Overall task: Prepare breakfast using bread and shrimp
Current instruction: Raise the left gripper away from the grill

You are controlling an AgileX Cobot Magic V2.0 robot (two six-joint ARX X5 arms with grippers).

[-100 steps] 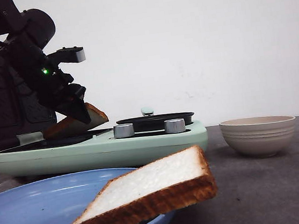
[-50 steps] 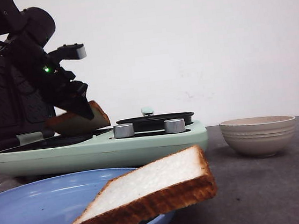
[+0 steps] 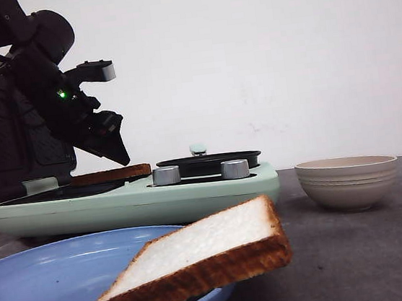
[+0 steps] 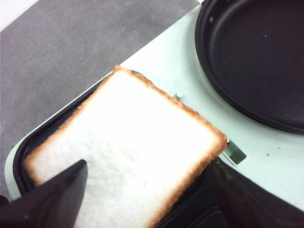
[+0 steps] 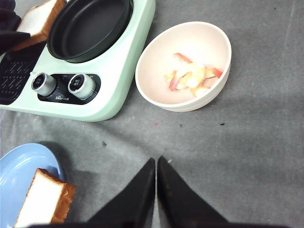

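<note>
One bread slice [image 3: 111, 174] lies flat on the black grill plate at the left end of the mint-green cooker [image 3: 134, 202]. My left gripper [image 3: 117, 149] hangs just above it, open and empty. In the left wrist view the slice [image 4: 128, 142] lies between the spread fingers [image 4: 52, 199] of that gripper [image 4: 149, 164]. The second slice [image 3: 199, 260] rests tilted on the rim of a blue plate [image 3: 49, 284]. Orange-red shrimp [image 5: 192, 76] lie in the beige bowl [image 5: 209, 97]. My right gripper [image 5: 156, 160] is shut and empty above the grey table, in front of the bowl.
A round black pan [image 3: 208, 163] with a pale green knob sits on the cooker's right half, behind two silver dials [image 5: 61, 83]. The bowl [image 3: 348, 186] stands to the right of the cooker. The blue plate [image 5: 19, 166] is at the front left.
My left gripper held the slice tilted over the grill. It has opened and let go, and the slice now lies flat on the grill plate.
</note>
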